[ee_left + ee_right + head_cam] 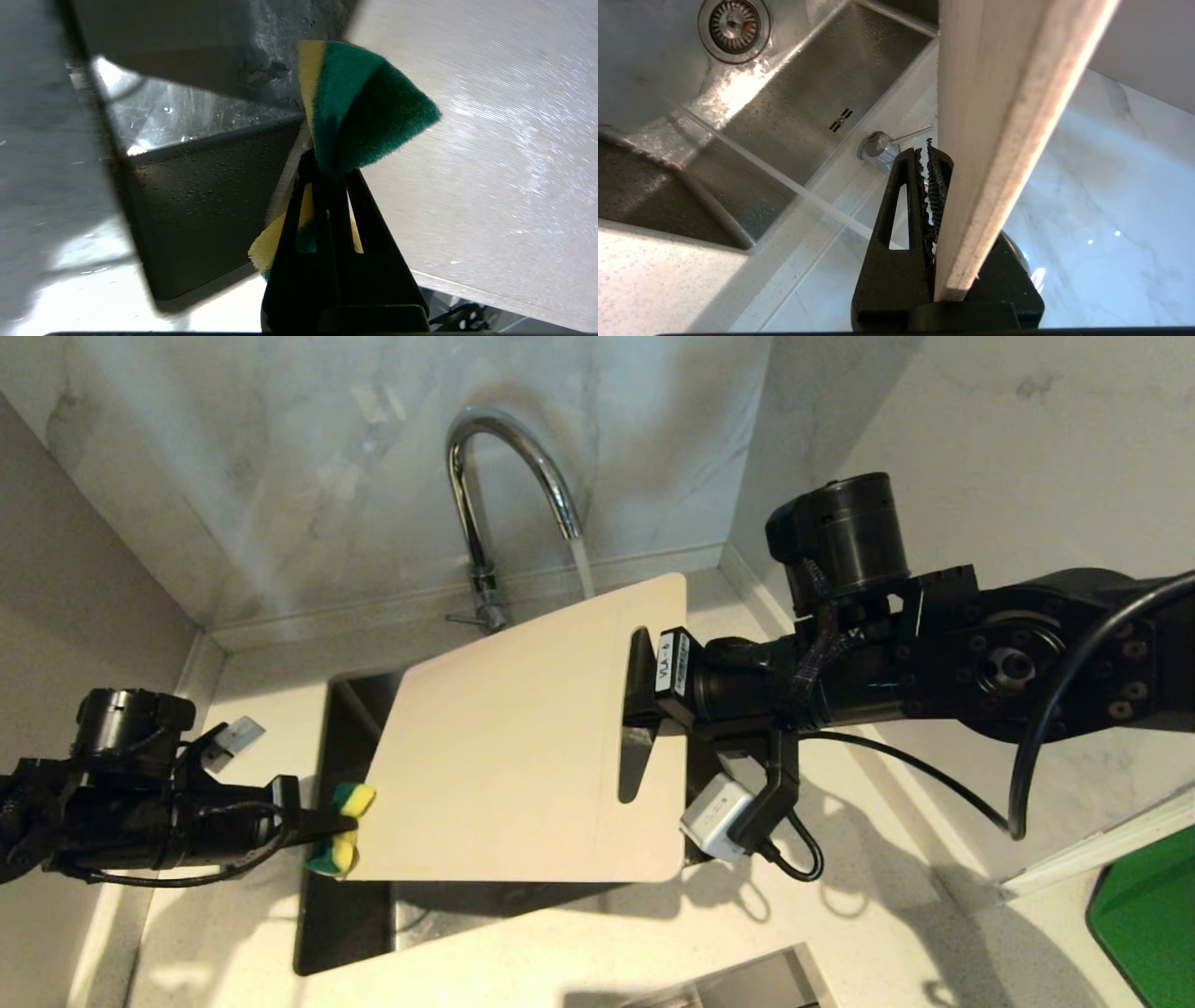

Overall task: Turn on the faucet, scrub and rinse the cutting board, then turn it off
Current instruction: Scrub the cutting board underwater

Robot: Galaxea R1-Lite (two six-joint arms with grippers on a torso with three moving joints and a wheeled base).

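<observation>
The big flat cream-white wooden cutting board (523, 747) is held up in the air over the steel sink (355, 915), tilted, w/ its far corner up near the tall shiny chrome faucet (495, 495) at the back edge of the white stone counter (233, 943). A thin stream of water (581, 565) is seen running from the spout down behind the board's far edge. The board is gripped by the right gripper (644, 695), clamped on the strip beside the long handle slot (637, 728), on the side nearest the counter's right edge; in the right wrist view the board's edge (999, 140) is pinched between the black fingers (901, 210). A yellow & green sponge (342, 826) is squeezed tight in the left gripper (327, 826) & is pressed at the board's near left corner, over the sink's left side. In the left wrist view the green scrub side (364, 107) is seen just beside the wet board face (490, 163). A bright green slab (1148, 915) lies at the counter's far right edge, well apart from the sink. The round drain (734, 25) is seen in the sink floor.
</observation>
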